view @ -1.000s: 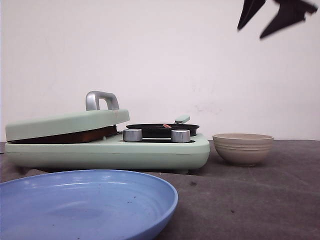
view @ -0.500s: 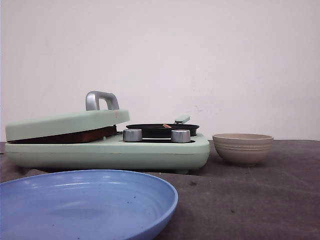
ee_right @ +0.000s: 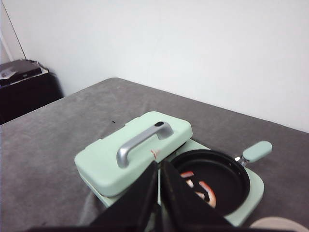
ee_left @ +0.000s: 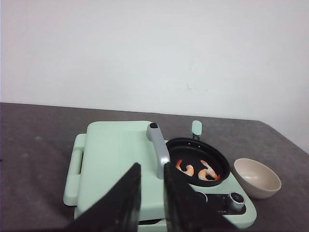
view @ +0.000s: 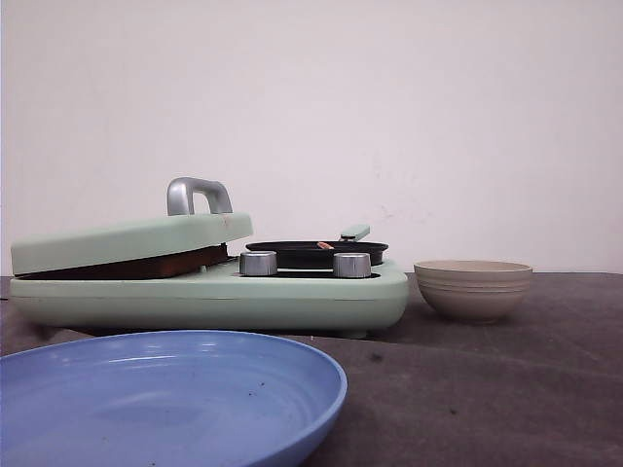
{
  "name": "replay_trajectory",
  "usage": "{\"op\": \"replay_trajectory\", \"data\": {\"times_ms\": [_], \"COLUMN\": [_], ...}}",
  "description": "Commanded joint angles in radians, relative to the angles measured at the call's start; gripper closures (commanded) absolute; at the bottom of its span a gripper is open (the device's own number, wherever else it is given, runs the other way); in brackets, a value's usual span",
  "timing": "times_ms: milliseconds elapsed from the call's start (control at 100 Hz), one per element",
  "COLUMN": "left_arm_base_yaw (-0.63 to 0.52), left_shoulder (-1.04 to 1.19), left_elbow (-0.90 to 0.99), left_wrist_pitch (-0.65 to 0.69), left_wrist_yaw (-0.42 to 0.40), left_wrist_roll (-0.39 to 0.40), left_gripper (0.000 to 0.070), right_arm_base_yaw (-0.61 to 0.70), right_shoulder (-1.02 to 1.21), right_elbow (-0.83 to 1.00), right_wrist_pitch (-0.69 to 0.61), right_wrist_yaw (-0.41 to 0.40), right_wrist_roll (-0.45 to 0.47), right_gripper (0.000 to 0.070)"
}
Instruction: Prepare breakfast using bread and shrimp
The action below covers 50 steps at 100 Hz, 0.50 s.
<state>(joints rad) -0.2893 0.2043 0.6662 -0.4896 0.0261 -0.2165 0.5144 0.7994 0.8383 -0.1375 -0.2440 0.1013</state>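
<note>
Three pink shrimp (ee_left: 186,168) lie in the round black pan (ee_left: 193,151) of a mint-green breakfast maker (view: 209,292); from the front only a thin sliver of shrimp (view: 325,244) shows. The maker's lid (view: 127,241) is down, with a dark brown strip in the slit beneath it, and the bread is hidden. My left gripper (ee_left: 151,166) hovers high above the lid near its silver handle (ee_left: 158,150), slightly open and empty. My right gripper (ee_right: 159,163) hangs above the lid's edge beside the pan (ee_right: 227,174), its fingers closed together and holding nothing. Neither gripper appears in the front view.
A beige bowl (view: 473,289) stands on the dark table right of the maker. A large blue plate (view: 165,389) sits in front, close to the camera. Two silver knobs (view: 351,264) are on the maker's front. A dark cabinet (ee_right: 24,87) stands off the table's far side.
A little earlier my right gripper's dark fingers showed at the top right of the front view; they have since left that view. Nothing on the table has moved.
</note>
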Motion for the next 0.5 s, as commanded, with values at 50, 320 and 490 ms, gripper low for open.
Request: {"op": "replay_trajectory", "data": {"times_ms": [50, 320, 490], "left_arm_base_yaw": [-0.003, -0.003, -0.003], "left_shoulder": [-0.019, -0.137, -0.201], "left_elbow": [-0.007, -0.066, -0.109], "left_wrist_pitch": [0.005, -0.050, -0.078], "left_wrist_yaw": [0.003, -0.013, -0.057], "left_wrist_roll": [-0.009, 0.005, 0.002], "left_gripper": [0.0700, 0.0699, 0.0699], "right_arm_base_yaw": [0.035, 0.059, 0.058], "right_shoulder": [-0.109, -0.361, -0.496], "right_elbow": [-0.163, -0.474, -0.595], "right_wrist_pitch": [0.058, 0.082, 0.084], "right_wrist_yaw": [0.055, 0.096, 0.118], "right_wrist_roll": [0.018, 0.062, 0.072], "right_gripper": [0.0700, 0.0700, 0.0700]}}
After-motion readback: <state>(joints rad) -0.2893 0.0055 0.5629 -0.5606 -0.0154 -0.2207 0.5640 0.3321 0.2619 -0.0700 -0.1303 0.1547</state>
